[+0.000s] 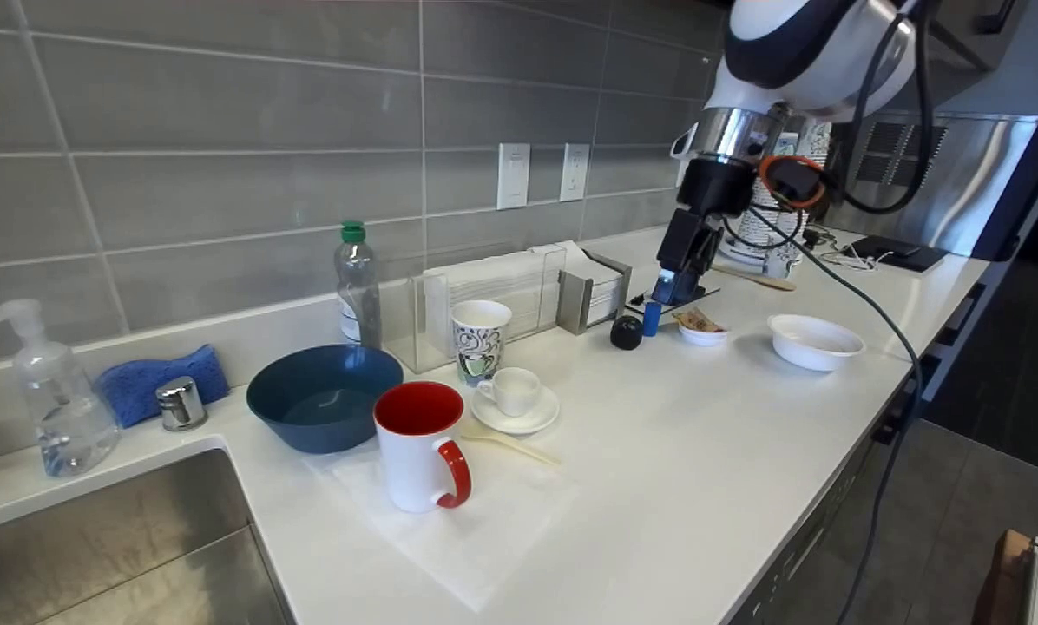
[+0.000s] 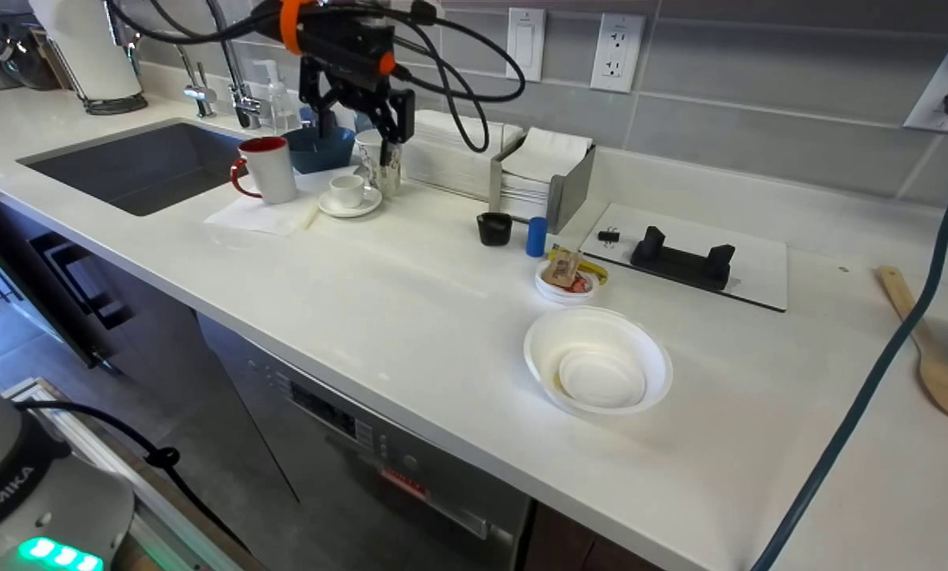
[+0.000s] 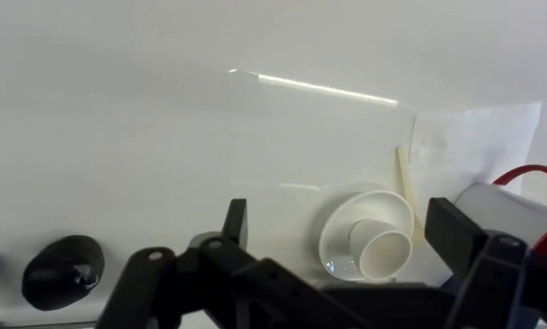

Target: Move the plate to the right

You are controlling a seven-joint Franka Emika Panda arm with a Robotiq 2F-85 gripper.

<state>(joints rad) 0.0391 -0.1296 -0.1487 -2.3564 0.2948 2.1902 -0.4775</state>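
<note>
Prob. reach/approach stage, nr. the start; grasp not yet made. The gripper (image 2: 355, 143) hung above the counter (image 2: 410, 317), jaws wide apart, nothing btwn them. The plate (image 3: 340, 242) lay on the counter w/ a small white cup (image 3: 379, 249) on it, pale utensil (image 3: 407, 183) just beside, red-and-white mug (image 1: 410, 451) nr., patterned paper cup (image 1: 477, 343) just behind, wall side. Wrist view had the plate btwn the jaws, off to one side, but both exterior views showed them up in the air, no contact.

Next move prob. called for: shift over twd the plate, come down slowly, get jaw tips astride the rim clear of mug & paper cup, close gently. Dragging looked safer than lifting, b/c the small white cup could tip or skid; taking it off 1st = poss. alt. "Right" prob. meant twd the white bowl (image 1: 814, 340), away fr. the sink (image 2: 137, 170); exact stop pos. unclear.
</note>
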